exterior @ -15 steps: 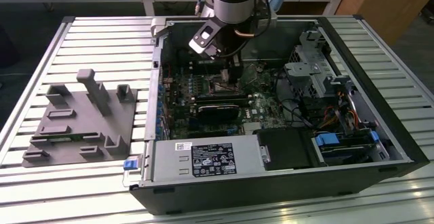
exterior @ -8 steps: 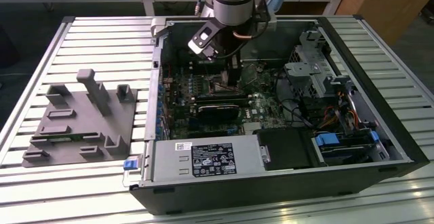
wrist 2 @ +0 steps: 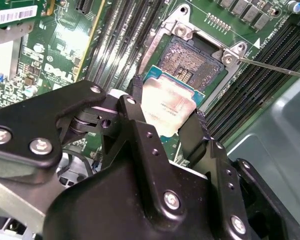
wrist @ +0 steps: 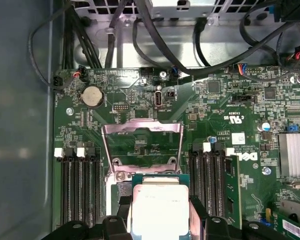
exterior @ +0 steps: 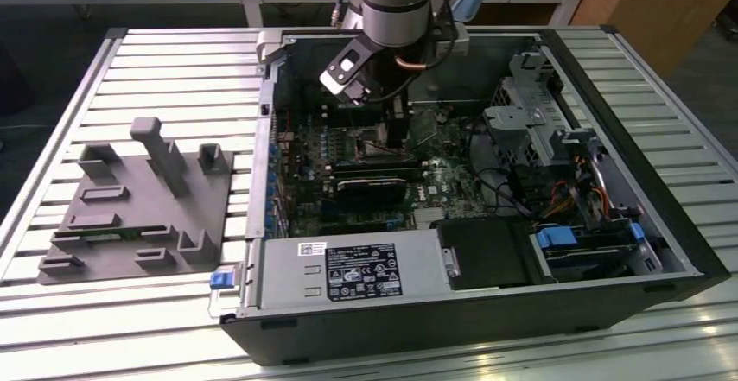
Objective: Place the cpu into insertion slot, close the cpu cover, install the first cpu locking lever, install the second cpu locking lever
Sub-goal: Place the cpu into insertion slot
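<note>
The tool (wrist 2: 165, 114) is clamped on the cpu (wrist 2: 166, 102), one black finger (wrist 2: 135, 92) on each of two opposite edges. In the second wrist view the chip's dull silver face shows faint print, too small to make out. The cpu hangs over the near edge of the insertion slot (wrist 2: 190, 62), not seated; much of the slot's contact field lies bare. In the first wrist view the cpu cover (wrist: 142, 127) stands raised behind the chip (wrist: 160, 210) held in the tool (wrist: 160, 220), its square cut-out showing green board through it. One thin locking lever (wrist 2: 275, 70) juts from a corner of the socket. Two banks of long black memory slots (wrist: 80, 185) flank the socket, and there is one coin cell (wrist: 92, 96) and one finned silver heatsink (wrist: 294, 155); the board carries white lettering and a small white sticker (wrist: 238, 138). In the exterior view the tool (exterior: 398, 126) reaches into one open computer case (exterior: 461, 333) lying on the slatted surface (exterior: 173, 53). The power supply bears two labels – one large black (exterior: 359, 273), one small white (exterior: 313, 248). One grey moulded fixture (exterior: 127, 217) sits at the exterior view's left.
</note>
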